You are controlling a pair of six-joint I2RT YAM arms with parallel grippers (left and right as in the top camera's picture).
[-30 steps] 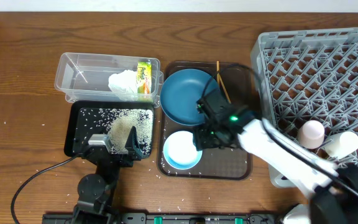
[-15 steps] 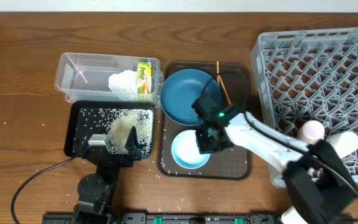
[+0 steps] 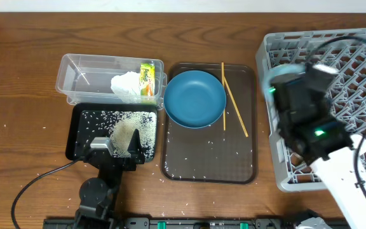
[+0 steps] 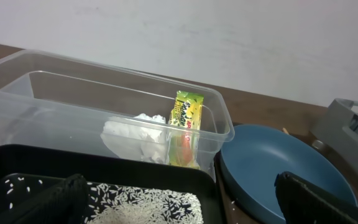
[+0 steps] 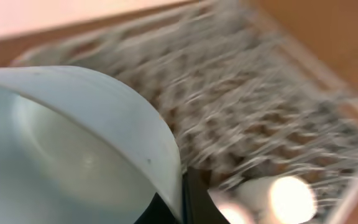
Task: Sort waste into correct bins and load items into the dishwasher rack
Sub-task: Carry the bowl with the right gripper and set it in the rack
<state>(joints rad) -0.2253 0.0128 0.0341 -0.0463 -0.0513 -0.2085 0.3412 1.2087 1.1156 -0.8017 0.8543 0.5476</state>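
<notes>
My right gripper (image 5: pixel 182 199) is shut on the rim of the white bowl (image 5: pixel 73 143), which fills the left of the right wrist view. Blurred behind it is the grey dishwasher rack (image 5: pixel 260 93), with small white cups (image 5: pixel 284 196) lying in it. From overhead, my right arm (image 3: pixel 304 114) hangs over the rack (image 3: pixel 335 57) and hides the bowl. The blue dish (image 3: pixel 194 98) and chopsticks (image 3: pixel 234 105) lie on the brown tray (image 3: pixel 208 168). My left gripper (image 4: pixel 185 208) stands open over the rice (image 4: pixel 148 205) in the black tray (image 3: pixel 81 127).
The clear tub (image 3: pixel 81 76) behind the black tray holds the crumpled tissue (image 3: pixel 127 84) and the yellow-green wrapper (image 3: pixel 147 79). Loose rice grains (image 3: pixel 183 159) are scattered on the brown tray and on the table near the front edge.
My right gripper closed on the white bowl on the brown tray, lifted it and swung right over the rack. The left arm stayed still.
</notes>
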